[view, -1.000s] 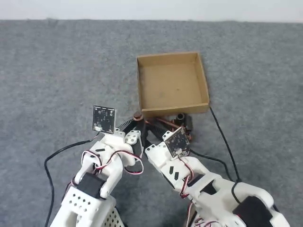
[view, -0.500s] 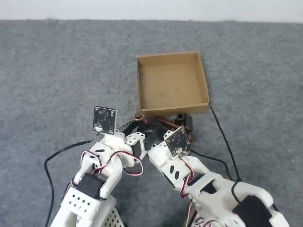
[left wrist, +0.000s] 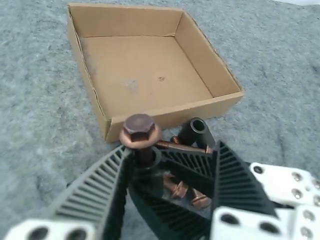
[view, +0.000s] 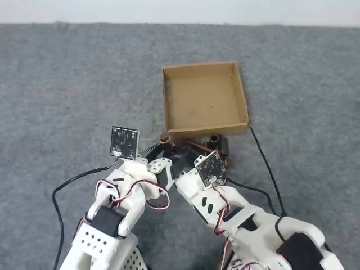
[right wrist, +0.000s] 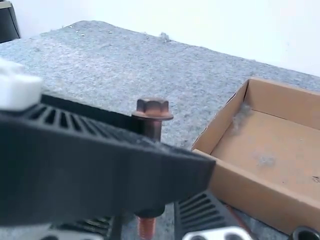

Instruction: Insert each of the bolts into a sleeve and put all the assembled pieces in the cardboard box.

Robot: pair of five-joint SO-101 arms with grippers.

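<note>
A copper bolt [left wrist: 140, 131] stands upright in a black sleeve [left wrist: 146, 162], its flange standing above the sleeve's top. The piece [view: 164, 138] is just in front of the cardboard box [view: 205, 130]. My left gripper [left wrist: 172, 150] is open, with one finger beside the sleeve and the other well apart. My right gripper [view: 179, 153] comes in low between those fingers and looks shut on the sleeve. In the right wrist view the bolt head [right wrist: 152, 110] shows above a black finger that hides the sleeve, and the shank tip pokes out below.
Loose bolts [left wrist: 182, 146] and a spare sleeve [left wrist: 196, 129] lie on the grey mat against the box's front wall [left wrist: 175, 112]. More sleeves [view: 225, 147] sit there in the high view. The box holds nothing. A black cable [view: 264, 163] runs to the right of the pile.
One finger of my left gripper has spread well away from the other. The bolt and sleeve have stayed in place, and the right arm has barely shifted.
</note>
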